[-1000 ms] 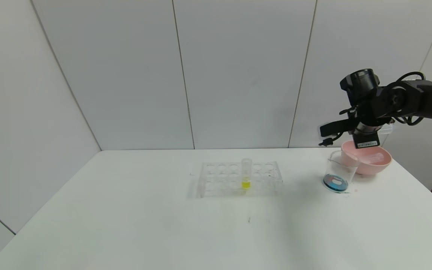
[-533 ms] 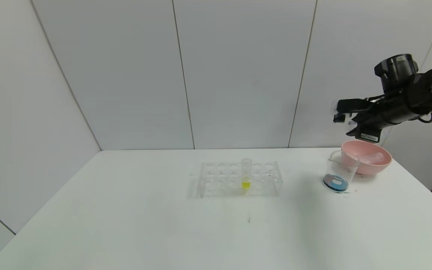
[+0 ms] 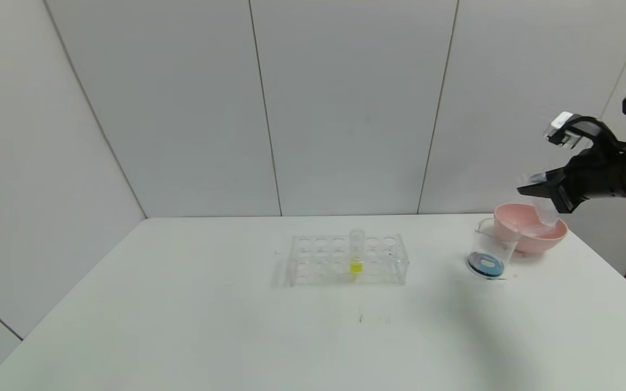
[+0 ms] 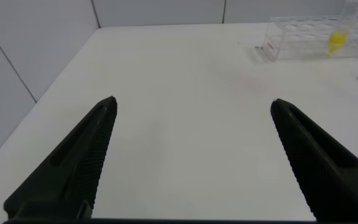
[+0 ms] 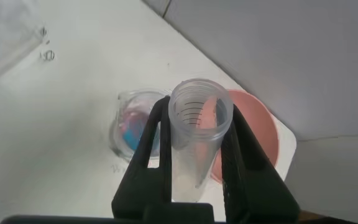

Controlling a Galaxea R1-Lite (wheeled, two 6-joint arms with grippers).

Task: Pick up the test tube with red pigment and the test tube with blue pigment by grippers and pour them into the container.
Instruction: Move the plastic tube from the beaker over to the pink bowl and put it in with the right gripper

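The right gripper (image 5: 194, 134) has its two black fingers (image 5: 148, 146) pinched on a clear test tube (image 5: 197, 134), one finger on each side of the tube's wall. The tube's threaded open mouth faces the wrist camera and its long axis runs back between the fingers toward the palm. It looks empty; which pigment it carried cannot be told.

In the head view this gripper (image 3: 536, 190) hangs in the air above the pink bowl (image 3: 555, 234), with the tube (image 3: 545, 213) slanting down toward the bowl's opening. The bowl lies straight below the fingers, so letting the spent tube go there looks like the move in hand; the tube's lower end must clear the rim.

The container (image 3: 491, 251), a small clear beaker, stands just beside the bowl, on its side toward the rack, and holds dark blue liquid with a reddish tinge. That suggests the pouring is largely done.

Well apart, mid-table, the clear tube rack (image 3: 345, 259) holds only the yellow tube (image 3: 356, 255).

The left gripper (image 4: 191, 143) is parked low over bare table (image 4: 185, 81), fingers spread wide, far from the work.
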